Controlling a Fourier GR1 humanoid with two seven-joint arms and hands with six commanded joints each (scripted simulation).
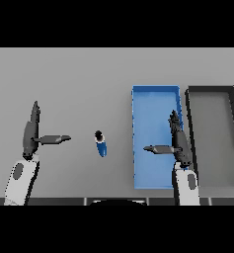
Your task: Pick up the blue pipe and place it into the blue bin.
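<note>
Left hand (30, 132) at table's (79, 79) left, fingers straight, thumb out, holding nothing. Pipe (100, 144) lies on the table between hands, left of the blue bin (155, 90). Right hand (177, 141) over bin, fingers straight, empty. Dark bin (211, 89) far right

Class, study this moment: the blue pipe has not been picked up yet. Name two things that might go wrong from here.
1. The blue pipe is small and lies apart from both open hands; a grasp may well knock or roll it away.
2. The right hand hovers over the blue bin, with the dark bin close beside it; reaching from there might bump a wall, or the pipe might land in the wrong bin.
</note>
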